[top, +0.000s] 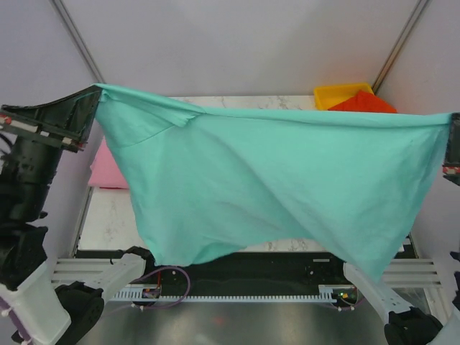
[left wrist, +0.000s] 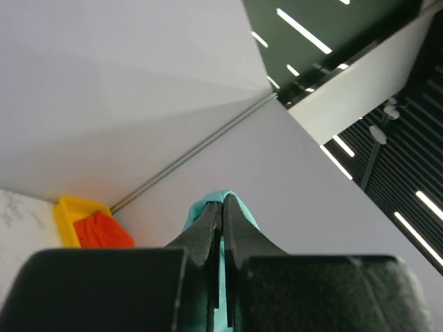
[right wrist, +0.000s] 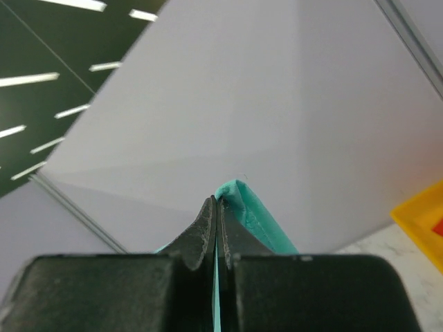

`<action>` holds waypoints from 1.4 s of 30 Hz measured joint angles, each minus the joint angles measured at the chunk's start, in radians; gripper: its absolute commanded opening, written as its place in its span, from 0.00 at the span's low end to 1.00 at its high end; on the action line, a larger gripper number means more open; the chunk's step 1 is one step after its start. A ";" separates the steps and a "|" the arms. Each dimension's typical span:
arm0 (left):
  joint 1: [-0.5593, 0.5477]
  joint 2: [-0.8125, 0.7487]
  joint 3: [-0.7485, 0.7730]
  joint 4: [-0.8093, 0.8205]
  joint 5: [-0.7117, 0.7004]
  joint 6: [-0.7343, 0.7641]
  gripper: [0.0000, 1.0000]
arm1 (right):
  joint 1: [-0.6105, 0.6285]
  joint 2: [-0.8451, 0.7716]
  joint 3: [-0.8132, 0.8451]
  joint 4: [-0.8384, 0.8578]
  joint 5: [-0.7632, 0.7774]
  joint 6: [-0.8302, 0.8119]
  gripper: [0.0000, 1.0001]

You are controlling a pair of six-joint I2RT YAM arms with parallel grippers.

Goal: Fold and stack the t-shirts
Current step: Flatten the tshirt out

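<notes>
The teal t-shirt (top: 273, 187) hangs spread wide in the air above the table, held at two top corners. My left gripper (top: 92, 95) is shut on its left corner, high at the left; teal cloth (left wrist: 239, 207) shows between and past the closed jaws. My right gripper (top: 451, 128) is shut on the right corner at the frame's right edge; teal cloth (right wrist: 256, 214) pokes out beside the closed jaws. A pink t-shirt (top: 106, 171) lies folded on the table at the left, partly hidden by the teal one. An orange-red t-shirt (top: 363, 103) lies in the yellow tray. The crimson t-shirt is out of view.
The yellow plastic tray (top: 332, 93) stands at the back right of the marble table (top: 108, 223); it also shows in the left wrist view (left wrist: 66, 216). Grey walls enclose the back and sides. The arm bases and a black rail sit along the near edge.
</notes>
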 measured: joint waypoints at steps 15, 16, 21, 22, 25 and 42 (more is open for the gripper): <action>0.010 0.206 -0.922 0.285 -0.133 -0.053 0.02 | -0.002 0.267 -0.988 0.313 0.024 0.201 0.00; 0.018 0.252 -0.959 0.309 -0.148 -0.068 0.02 | -0.003 0.328 -1.028 0.356 0.025 0.222 0.00; 0.067 0.506 -1.001 0.470 -0.216 -0.119 0.02 | -0.004 0.649 -1.036 0.576 0.031 0.282 0.00; 0.080 0.573 -0.980 0.497 -0.230 -0.126 0.02 | -0.005 0.739 -1.008 0.622 0.030 0.293 0.00; 0.117 0.811 -0.804 0.538 -0.243 -0.131 0.02 | -0.011 1.018 -0.843 0.706 0.020 0.316 0.01; 0.222 1.280 -0.188 0.553 -0.094 0.009 0.99 | -0.063 1.289 -0.518 0.957 -0.061 0.154 0.47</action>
